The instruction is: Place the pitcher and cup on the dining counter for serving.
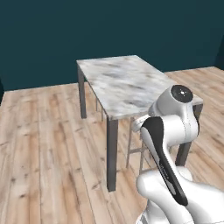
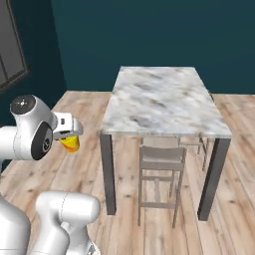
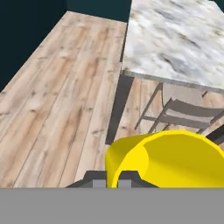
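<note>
We took the dining counter point(image 2: 164, 99) as our landmark. The cup point(image 2: 70, 143) hung in the air off the counter's near left corner in the right base view, out over the wooden floor point(image 2: 79, 164) and apart from the marble top. It looked to sit at about the level of the top or a little below, though we could not fix that exactly. The gripper point(image 3: 113, 177) was pinching the cup's rim, one fingertip inside the wall and one outside, so the jaws stood almost together with only the thin yellow wall between them.

In the hand view the cup point(image 3: 170, 159) lay in the lower right, with the counter point(image 3: 175, 39) ahead and above it and a stool point(image 3: 188, 113) tucked under the near edge. So, as we judged it, the coming move turned on one relation: the marble lay forward and to the right of the carried cup. The counter's long axis ran away from us, which left plenty of bare top beyond the near edge. The cup would probably need lifting to clear that edge before it went down.
</note>
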Tool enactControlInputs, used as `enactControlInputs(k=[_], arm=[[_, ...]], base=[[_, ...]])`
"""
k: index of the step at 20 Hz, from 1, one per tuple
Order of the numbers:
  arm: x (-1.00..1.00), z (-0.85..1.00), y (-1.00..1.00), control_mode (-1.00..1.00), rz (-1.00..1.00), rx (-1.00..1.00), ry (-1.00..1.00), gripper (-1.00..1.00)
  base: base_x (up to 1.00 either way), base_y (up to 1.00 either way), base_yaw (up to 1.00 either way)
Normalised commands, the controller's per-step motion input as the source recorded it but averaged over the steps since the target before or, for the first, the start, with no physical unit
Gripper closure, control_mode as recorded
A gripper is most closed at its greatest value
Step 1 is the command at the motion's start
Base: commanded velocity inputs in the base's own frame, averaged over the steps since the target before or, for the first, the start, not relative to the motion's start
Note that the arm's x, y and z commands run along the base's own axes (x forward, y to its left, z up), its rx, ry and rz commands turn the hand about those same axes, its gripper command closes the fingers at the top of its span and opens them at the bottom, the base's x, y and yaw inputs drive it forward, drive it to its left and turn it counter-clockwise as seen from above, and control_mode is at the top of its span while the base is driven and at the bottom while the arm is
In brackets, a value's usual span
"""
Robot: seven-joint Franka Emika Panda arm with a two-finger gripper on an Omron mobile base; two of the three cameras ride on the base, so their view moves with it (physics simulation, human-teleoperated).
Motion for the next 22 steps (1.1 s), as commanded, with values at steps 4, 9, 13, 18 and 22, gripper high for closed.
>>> enactControlInputs(k=[4,9,13,18,22], arm=[[0.0,0.0,0.0,1.0,0.0,0.0,0.0,1.0],[0.0,0.0,0.0,1.0,0.0,0.0,0.0,1.0],[0.0,0.0,0.0,1.0,0.0,0.0,0.0,1.0],[0.57,0.14,0.13,-1.0,-0.12,-0.06,0.0,1.0],[1.0,0.08,0.0,-1.0,-0.24,-0.11,0.04,1.0]], base=[[1.0,0.3,-0.4],[0.96,0.23,-0.35],[0.79,0.3,-0.18],[0.33,0.18,-0.07],[0.0,0.0,0.0]])
